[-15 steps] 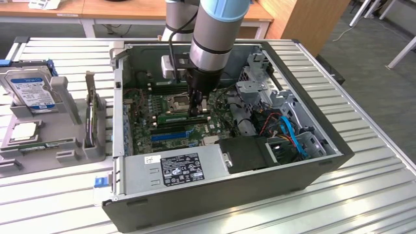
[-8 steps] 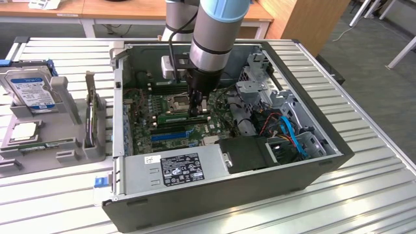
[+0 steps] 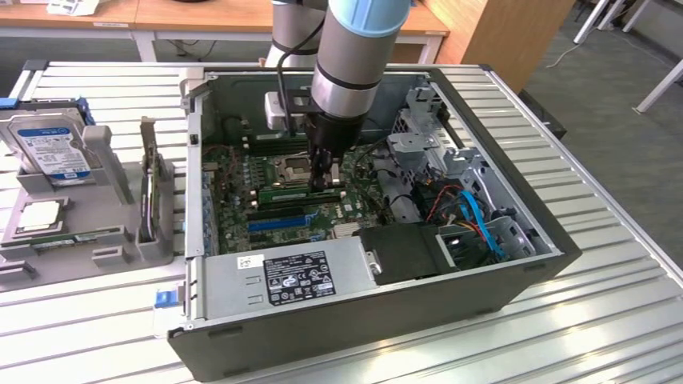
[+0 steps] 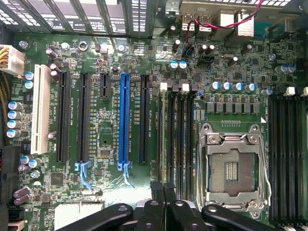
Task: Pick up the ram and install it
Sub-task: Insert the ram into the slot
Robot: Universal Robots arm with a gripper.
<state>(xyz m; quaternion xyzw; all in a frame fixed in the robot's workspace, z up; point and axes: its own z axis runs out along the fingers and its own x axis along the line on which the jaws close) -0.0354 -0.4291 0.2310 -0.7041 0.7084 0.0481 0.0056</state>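
The ram (image 3: 290, 193) is a narrow green stick standing on edge, level, near the motherboard's (image 4: 106, 144) centre. It appears seated, though this is unconfirmed.

Green board (image 4: 110, 144) w/ black slots (image 4: 63, 118), one blue slot (image 4: 124, 120), one white slot (image 4: 40, 108); green ram (image 3: 284, 192); black gripper (image 4: 163, 186); silver drive (image 3: 48, 148) w/ blue label; ribbed silver worktop (image 3: 597, 320).

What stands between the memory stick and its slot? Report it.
Nothing visible does. The hand is down inside the case at the memory stick, which lies along the black slots beside the processor socket; nothing crosses between them.
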